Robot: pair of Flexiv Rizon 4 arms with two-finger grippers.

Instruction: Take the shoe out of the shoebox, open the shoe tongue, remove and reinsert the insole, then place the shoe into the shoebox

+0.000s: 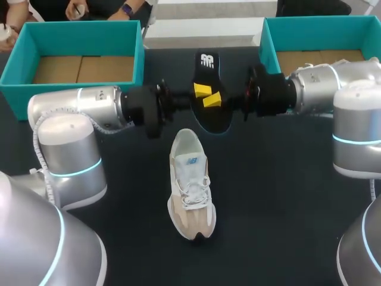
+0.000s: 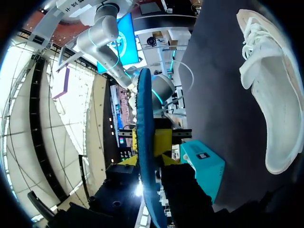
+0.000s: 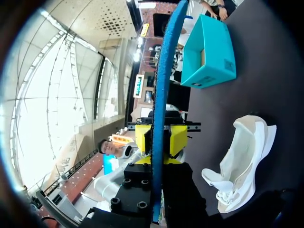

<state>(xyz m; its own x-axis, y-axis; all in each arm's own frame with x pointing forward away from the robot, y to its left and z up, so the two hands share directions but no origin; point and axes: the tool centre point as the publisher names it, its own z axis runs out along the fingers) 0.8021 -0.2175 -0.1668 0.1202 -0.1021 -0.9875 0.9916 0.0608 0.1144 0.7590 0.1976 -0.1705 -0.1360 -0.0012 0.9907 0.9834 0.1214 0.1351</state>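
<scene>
The shoe [image 1: 190,179] [image 2: 266,95] [image 3: 237,166] stands upright on its sole near the middle of the dark counter [image 1: 274,196]. Its toe points at the near edge, its opening faces the far edge, and its laces are done up.

Just beyond the heel, and raised off the counter, the black insole [image 1: 206,65] [image 2: 144,109] [image 3: 166,71] hangs between the two arms, its length running from near to far. The left hand [image 1: 201,90] [image 2: 147,164] comes in from the left edge and the right hand [image 1: 212,100] [image 3: 159,159] from the right. They meet at the insole's middle. Each hand is narrowed onto the insole, with one yellow tip on the upper face and one beneath. In both wrist views the blue-edged insole shows edge-on, running straight out between the fingers.

At the far left corner sits the left shoebox [image 1: 83,25] [image 3: 209,52], teal with a brown cardboard floor. The right shoebox [image 1: 321,19] [image 2: 204,164], of the same kind, sits at the far right corner. The shoe is in neither box.
</scene>
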